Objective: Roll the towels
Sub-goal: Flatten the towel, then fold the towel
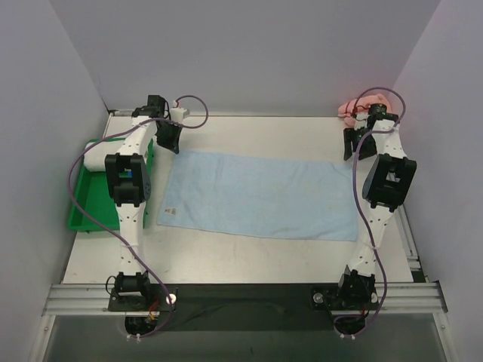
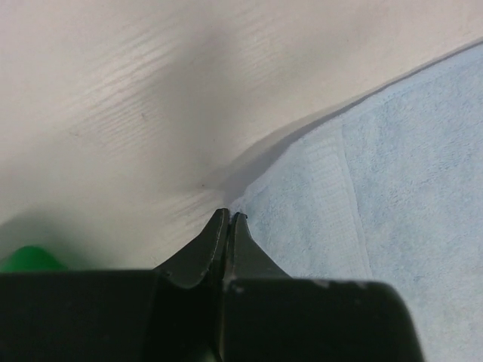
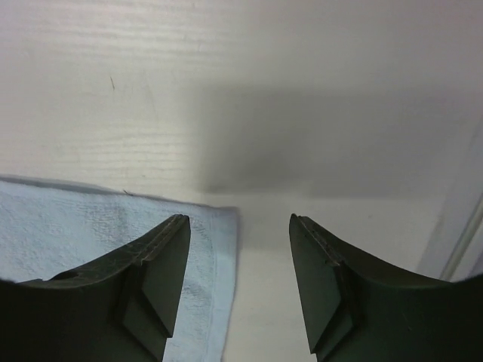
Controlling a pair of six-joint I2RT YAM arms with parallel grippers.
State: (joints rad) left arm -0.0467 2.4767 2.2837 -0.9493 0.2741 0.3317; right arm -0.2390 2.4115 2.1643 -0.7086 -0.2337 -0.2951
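Observation:
The light blue towel (image 1: 260, 194) lies flat and spread out in the middle of the table. My left gripper (image 1: 167, 139) is at its far left corner. In the left wrist view the jaws (image 2: 229, 216) are shut on the very corner of the blue towel (image 2: 392, 188), and the edge there is slightly raised with a shadow under it. My right gripper (image 1: 353, 145) is over the far right corner. It stands open (image 3: 240, 222), one finger above the blue towel (image 3: 68, 219) and the other above bare table. The salmon pink towel (image 1: 361, 105) lies bunched in the back right corner.
A green tray (image 1: 83, 202) sits on the table along its left edge beside the left arm. White walls close in the back and both sides. A raised rail (image 3: 460, 241) runs along the table's right edge near the right gripper.

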